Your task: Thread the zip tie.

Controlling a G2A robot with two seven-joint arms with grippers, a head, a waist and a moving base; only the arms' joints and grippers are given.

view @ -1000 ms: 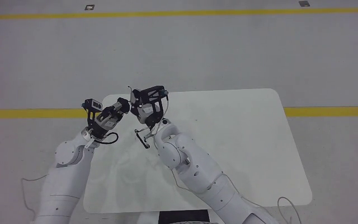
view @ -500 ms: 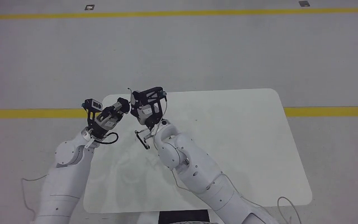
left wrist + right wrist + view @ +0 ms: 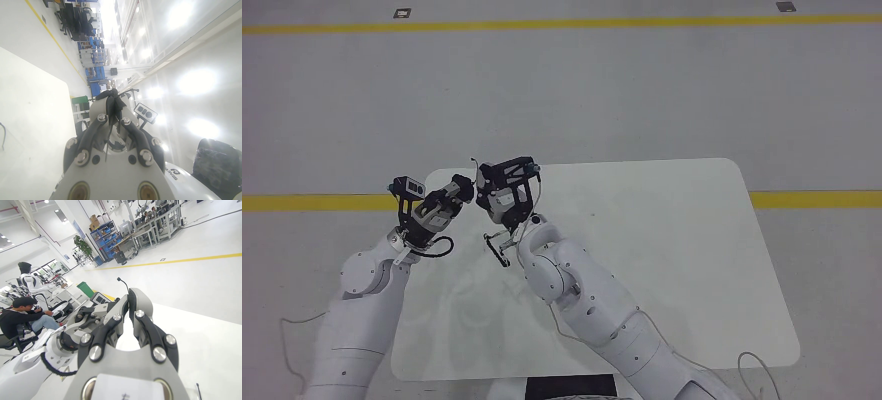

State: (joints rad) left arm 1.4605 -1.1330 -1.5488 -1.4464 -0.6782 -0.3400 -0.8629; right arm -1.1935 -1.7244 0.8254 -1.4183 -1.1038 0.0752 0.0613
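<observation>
Room: a pale grey floor (image 3: 642,90) crossed by yellow lines (image 3: 542,23); a white desk (image 3: 662,260) with rounded corners stands on it.
Top view, arms: both arms reach over the desk's far left corner, where the left gripper (image 3: 462,187) and the right gripper (image 3: 485,188) sit just beside each other, tip to tip.
Top view, zip tie: the zip tie (image 3: 474,165) shows as a thin black strand standing up between the two grippers, held clear above the desk.
Left wrist view, fingers: the left gripper (image 3: 113,102) has its fingers pressed together on the thin black strap (image 3: 110,125), which trails back from the tips toward the wrist.
Left wrist view, surroundings: the desk's edge and a yellow floor line run past on one side.
Right wrist view, fingers: the right gripper (image 3: 129,298) has its fingers pinched on the zip tie.
Right wrist view, zip tie: a short curved length sticks out past the tips and ends in a small head (image 3: 118,279).
Right wrist view, other arm: the left gripper lies just beside, behind the right fingers.
</observation>
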